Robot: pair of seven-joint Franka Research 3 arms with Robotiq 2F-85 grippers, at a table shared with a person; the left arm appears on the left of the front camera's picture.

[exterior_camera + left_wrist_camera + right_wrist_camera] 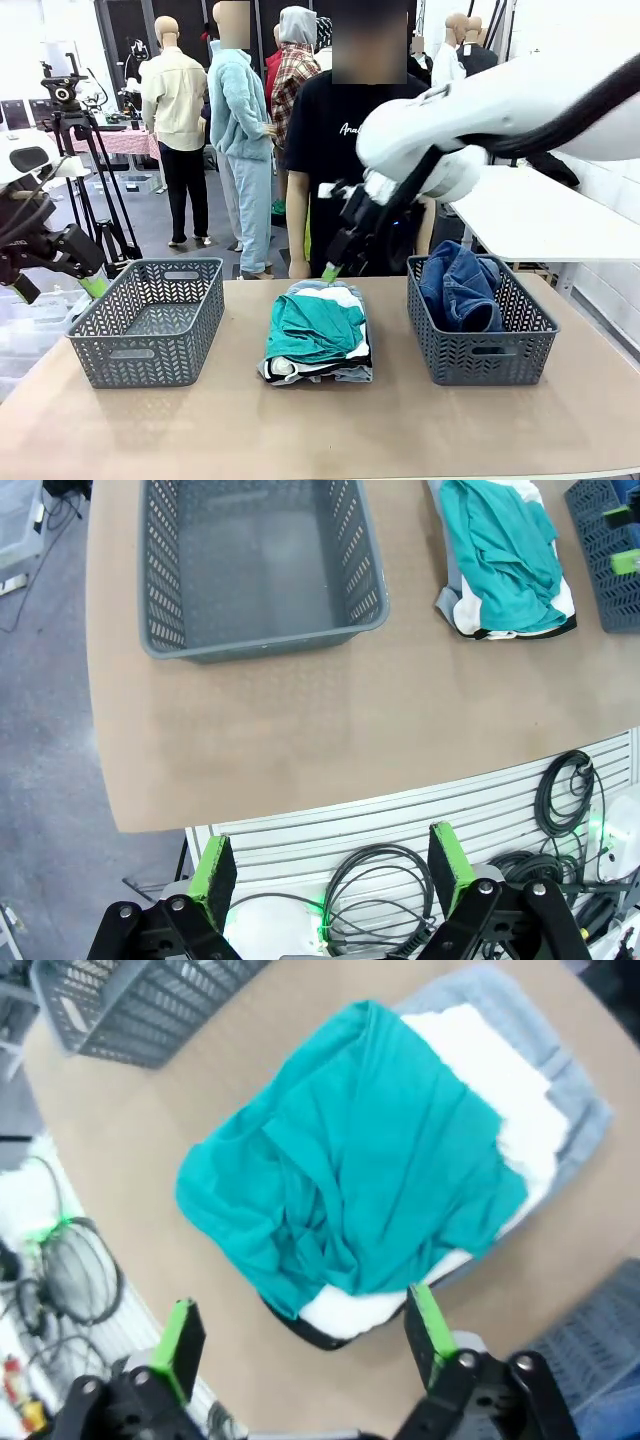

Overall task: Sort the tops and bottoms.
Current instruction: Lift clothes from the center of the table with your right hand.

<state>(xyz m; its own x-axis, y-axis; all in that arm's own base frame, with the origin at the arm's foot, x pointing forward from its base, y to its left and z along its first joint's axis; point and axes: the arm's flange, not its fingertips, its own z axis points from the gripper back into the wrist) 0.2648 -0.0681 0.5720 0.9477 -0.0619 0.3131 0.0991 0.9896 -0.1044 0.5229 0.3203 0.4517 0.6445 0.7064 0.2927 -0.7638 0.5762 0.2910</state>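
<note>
Right gripper [300,1305] hangs over the centre pile, jaws wide apart, holding nothing. Left gripper [328,845] likewise gapes with nothing in it, off the table's [300,430] left side. Right basket [480,350] contains the dark blue jeans [460,285]. Left basket [150,320] stands well apart. Teal-green shirt [360,1160] tops the pile, over the white shirt [480,1070], with the pale denim shorts [575,1100] underneath.

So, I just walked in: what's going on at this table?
The right gripper hovers open over the middle pile: teal shirt on top, white shirt under it, pale denim shorts at the bottom. The dark jeans already lie in the right basket; the left basket holds nothing. The left gripper hangs open off the table.
</note>
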